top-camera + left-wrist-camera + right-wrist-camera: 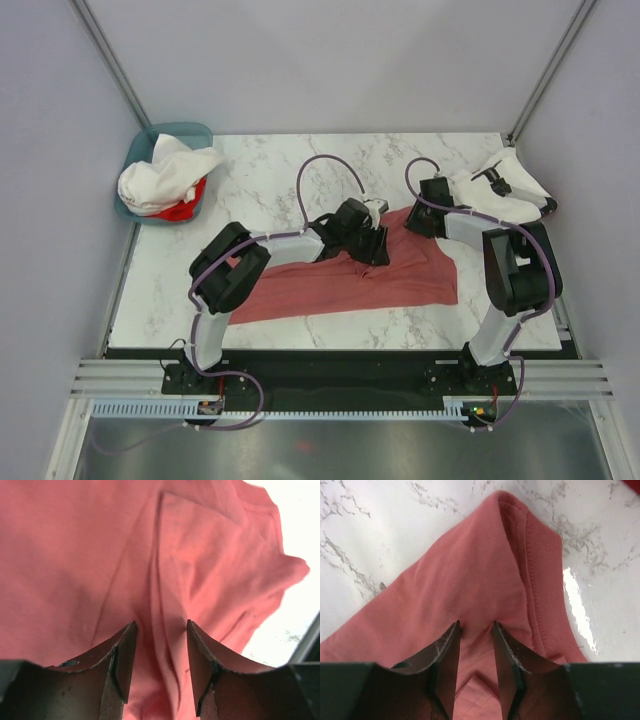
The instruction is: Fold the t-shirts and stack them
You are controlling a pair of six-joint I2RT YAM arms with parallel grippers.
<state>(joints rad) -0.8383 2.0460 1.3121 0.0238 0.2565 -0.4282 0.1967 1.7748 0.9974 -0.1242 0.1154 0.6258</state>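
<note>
Marble-patterned table (260, 180) carries the salmon-red t-shirt (340, 285) spread across its middle. Both claws are down on that shirt, only the right one near its far edge: the left gripper (161, 625) stands about half parted with a loose ridge of cloth in the gap, and the right gripper (476, 625) stands a little narrower over a hemmed edge, neither clamped tight. Only the overhead view shows the white t-shirts (165, 172) heaped over a red t-shirt (187, 210) in a teal basket (185, 130) far left of the salmon-red t-shirt, and another white t-shirt (505, 190) just right of it, partly crossed by the right arm (515, 265).

The table (270, 170) bears a spread t-shirt (340, 285) centrally, basket (190, 130) back left, second t-shirt (510, 190) back right.
</note>
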